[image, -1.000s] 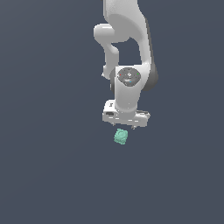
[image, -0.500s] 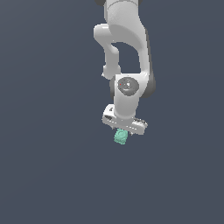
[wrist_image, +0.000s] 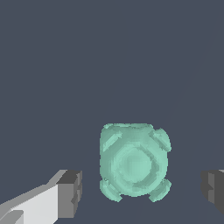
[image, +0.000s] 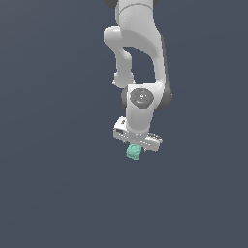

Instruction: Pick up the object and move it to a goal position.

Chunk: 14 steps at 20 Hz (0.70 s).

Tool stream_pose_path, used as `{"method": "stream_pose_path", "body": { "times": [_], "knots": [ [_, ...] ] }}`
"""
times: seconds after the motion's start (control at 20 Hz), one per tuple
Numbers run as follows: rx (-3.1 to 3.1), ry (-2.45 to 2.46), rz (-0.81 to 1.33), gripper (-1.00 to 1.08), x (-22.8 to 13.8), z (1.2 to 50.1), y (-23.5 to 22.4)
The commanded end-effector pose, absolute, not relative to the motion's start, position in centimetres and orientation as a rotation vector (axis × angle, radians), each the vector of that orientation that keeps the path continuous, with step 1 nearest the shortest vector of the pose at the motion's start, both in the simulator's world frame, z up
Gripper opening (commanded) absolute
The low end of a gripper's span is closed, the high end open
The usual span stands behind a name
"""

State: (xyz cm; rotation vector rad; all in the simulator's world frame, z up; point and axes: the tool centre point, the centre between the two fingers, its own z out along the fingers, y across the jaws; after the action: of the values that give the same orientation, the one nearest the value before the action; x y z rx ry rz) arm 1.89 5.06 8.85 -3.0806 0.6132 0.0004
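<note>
Green blob (wrist_image: 133,162) sits between the spread fingers of the end effector (wrist_image: 142,187), just under the white arm (image: 140,72) — nothing gripped yet. Looks small, light, stiff, bumpy; likely best pinched across its flatter sides.

The flat, matte slate-blue-grey background (image: 53,145) fills the exterior view from 12 o'clock round to 6 o'clock without break. No seam separates floor from wall. Shading is even, marginally lighter toward 6 o'clock. The wrist view shows the same uniform slate-grey surface, crossed by one faint diagonal tonal edge toward 3 o'clock.
</note>
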Motion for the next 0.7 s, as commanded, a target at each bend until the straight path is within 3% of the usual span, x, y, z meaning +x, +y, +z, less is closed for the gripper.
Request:
{"method": "stream_pose_path", "body": {
  "times": [0.0, 0.65],
  "knots": [
    [-3.081, 0.614, 0.001, 1.0, 1.9, 8.4, 5.1],
    [-3.08, 0.62, 0.0, 1.0, 1.9, 3.9, 5.0]
  ]
}}
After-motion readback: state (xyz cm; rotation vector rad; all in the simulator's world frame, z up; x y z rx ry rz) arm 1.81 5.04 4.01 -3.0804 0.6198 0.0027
